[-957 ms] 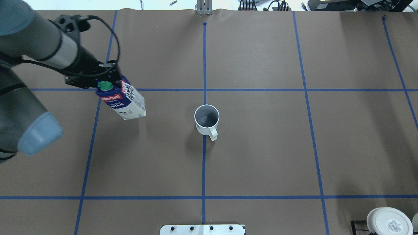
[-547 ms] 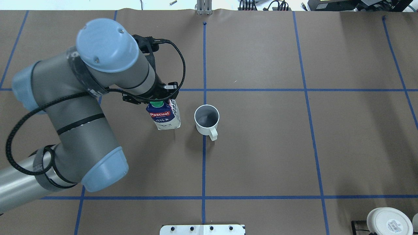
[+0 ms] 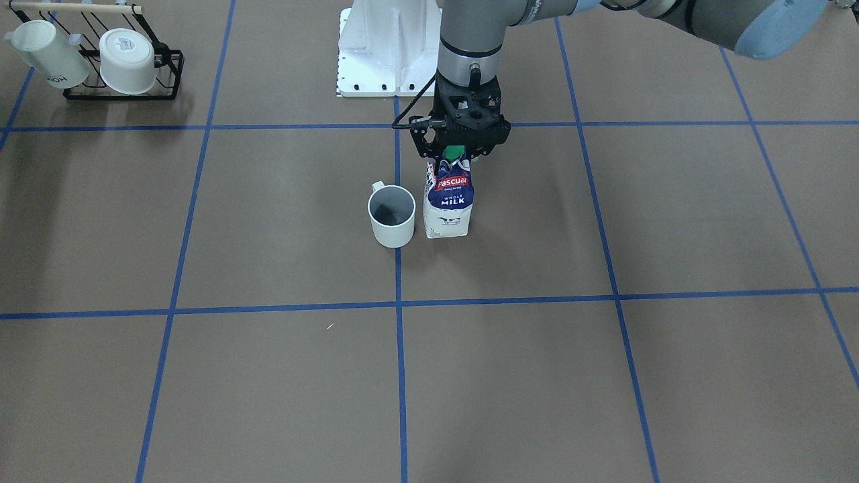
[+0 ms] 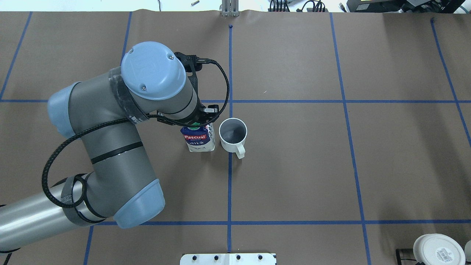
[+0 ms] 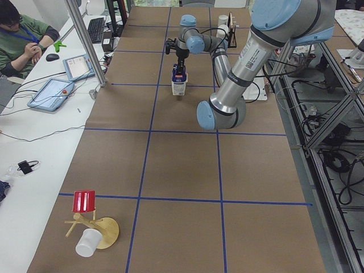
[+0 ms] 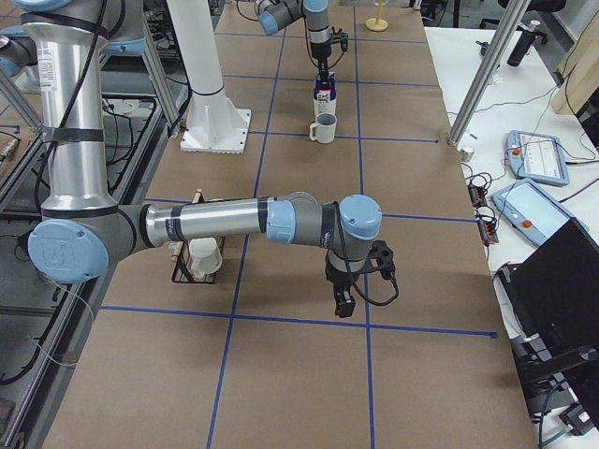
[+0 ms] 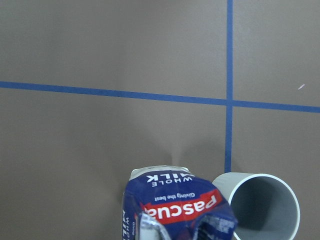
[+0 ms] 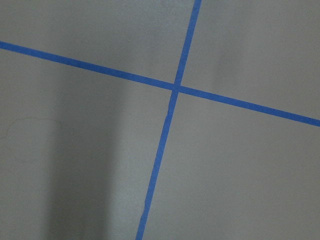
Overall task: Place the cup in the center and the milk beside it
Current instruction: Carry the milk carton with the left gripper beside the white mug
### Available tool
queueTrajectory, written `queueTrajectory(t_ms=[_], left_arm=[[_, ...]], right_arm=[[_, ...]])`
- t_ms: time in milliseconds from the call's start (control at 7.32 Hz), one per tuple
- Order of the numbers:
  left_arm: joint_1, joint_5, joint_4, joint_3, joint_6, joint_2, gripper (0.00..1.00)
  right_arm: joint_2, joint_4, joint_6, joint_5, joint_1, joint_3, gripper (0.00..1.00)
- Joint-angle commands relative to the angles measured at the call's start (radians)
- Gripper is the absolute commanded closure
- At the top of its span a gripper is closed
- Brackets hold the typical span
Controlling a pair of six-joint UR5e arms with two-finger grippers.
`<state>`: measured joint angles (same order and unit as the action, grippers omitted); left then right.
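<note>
The cup (image 4: 233, 134) stands upright on the center (image 4: 257, 176), on the vertical blue tape line, handle toward the robot. It also shows in the front view (image 3: 392, 215) and the left wrist view (image 7: 260, 207). The milk (image 4: 198, 139) is upright just left of the cup, a narrow gap between them. My left gripper (image 4: 197, 123) is shut on the carton's top by the green cap (image 3: 454, 153). I cannot tell whether the carton (image 3: 448, 204) touches the table. My right gripper (image 6: 344, 297) hangs low over bare table far off; I cannot tell whether it is open or shut.
A black rack (image 3: 164, 80) with two other white mugs stands at the table's near-right corner, also in the overhead view (image 4: 438, 250). The white robot base plate (image 4: 228, 258) is at the near edge. A wooden stand (image 5: 91, 227) lies at the far left end.
My left arm has carried the milk to the right, from the left cell to right beside the cup, and the carton went from tilted to upright. The cup has not moved.
</note>
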<state>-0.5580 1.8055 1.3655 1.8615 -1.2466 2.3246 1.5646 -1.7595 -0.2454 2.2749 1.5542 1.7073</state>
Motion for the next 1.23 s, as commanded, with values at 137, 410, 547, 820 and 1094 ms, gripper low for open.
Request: queueTrajectory(t_ms=[137, 410, 547, 820, 1094], left_arm=[[0.003, 0.0, 0.05, -0.035, -0.001, -0.005, 0.65], [0.003, -0.029, 0.047, -0.027, -0.001, -0.011, 0.01], [0.001, -0.029, 0.047, -0.019, 0.001, -0.013, 0.01], [-0.02, -0.02, 0.02, 0.078, 0.079, -0.016, 0.01], [-0.119, 0.05, -0.009, 0.136, 0.228, -0.1, 0.01]], right_arm=[[0.0, 0.0, 0.0, 0.0, 0.0, 0.0, 0.0], [-0.002, 0.0, 0.0, 0.015, 0.0, 0.0, 0.0], [-0.002, 0.0, 0.0, 0.015, 0.0, 0.0, 0.0], [-0.005, 0.002, 0.0, 0.017, 0.0, 0.002, 0.0], [-0.005, 0.0, 0.002, 0.015, 0.0, -0.001, 0.0]])
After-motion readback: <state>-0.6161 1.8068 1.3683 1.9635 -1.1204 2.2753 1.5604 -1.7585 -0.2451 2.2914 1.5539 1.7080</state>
